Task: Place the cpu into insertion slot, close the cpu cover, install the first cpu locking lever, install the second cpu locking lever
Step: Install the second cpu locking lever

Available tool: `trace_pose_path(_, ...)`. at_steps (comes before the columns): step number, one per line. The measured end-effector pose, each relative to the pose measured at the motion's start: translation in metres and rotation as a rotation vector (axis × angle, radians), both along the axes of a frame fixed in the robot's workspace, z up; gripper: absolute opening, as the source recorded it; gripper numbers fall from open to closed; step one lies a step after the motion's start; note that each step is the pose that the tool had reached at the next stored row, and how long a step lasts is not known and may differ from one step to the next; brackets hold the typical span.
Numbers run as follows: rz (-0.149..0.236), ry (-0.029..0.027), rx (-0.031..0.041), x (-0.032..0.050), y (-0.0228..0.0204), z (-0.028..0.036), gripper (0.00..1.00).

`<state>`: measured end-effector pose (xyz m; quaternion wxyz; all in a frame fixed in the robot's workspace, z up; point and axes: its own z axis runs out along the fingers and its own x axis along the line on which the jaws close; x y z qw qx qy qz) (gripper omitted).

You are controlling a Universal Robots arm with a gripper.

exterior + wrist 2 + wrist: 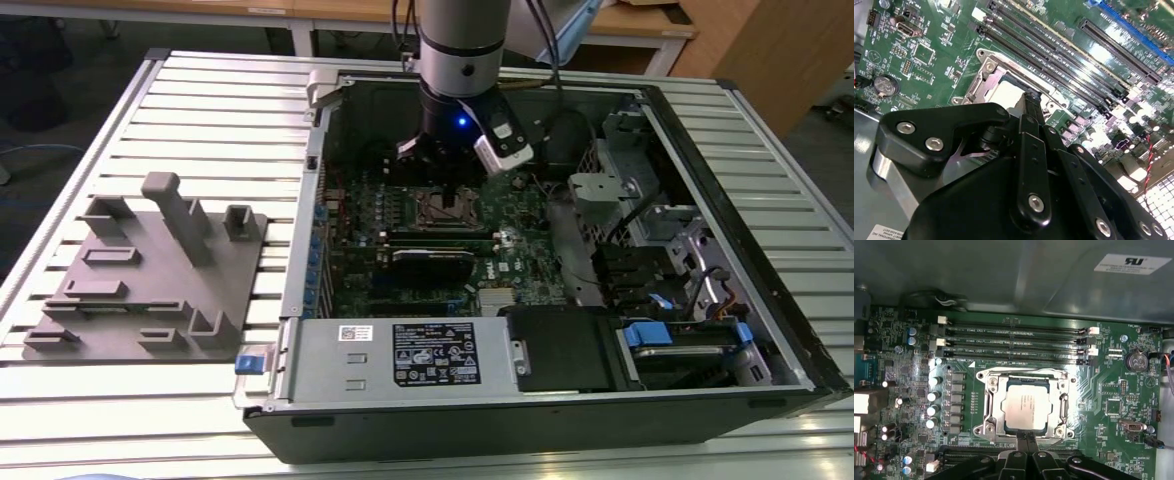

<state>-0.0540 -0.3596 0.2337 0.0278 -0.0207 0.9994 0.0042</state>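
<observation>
The cpu (1024,404), a silver-grey square, lies flat in the insertion slot (1070,385) on the green motherboard. The cpu cover (991,405), a silver frame, lies down around it with the chip showing through its window. My gripper (1027,437) is shut, its black fingertips together at the socket's edge nearest the camera. In the second wrist view the gripper (1031,100) reaches down beside the cpu (1004,95) and the cover (976,87). In the exterior view the arm hangs over the socket (447,210) inside the open case. The fingertips pinch no lever.
Black memory slots (1014,340) run along one side of the socket, with capacitors (934,395) and a coin battery (1136,360) nearby. The case walls (320,180) ring the board, with a power supply (400,355) at the front. A grey fixture (147,270) sits at the exterior view's left.
</observation>
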Motion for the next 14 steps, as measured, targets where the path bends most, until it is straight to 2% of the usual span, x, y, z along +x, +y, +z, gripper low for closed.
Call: trace_pose_path(14, 0.0, 0.0001, -0.001, 0.0002, -0.0062, 0.0, 0.11)
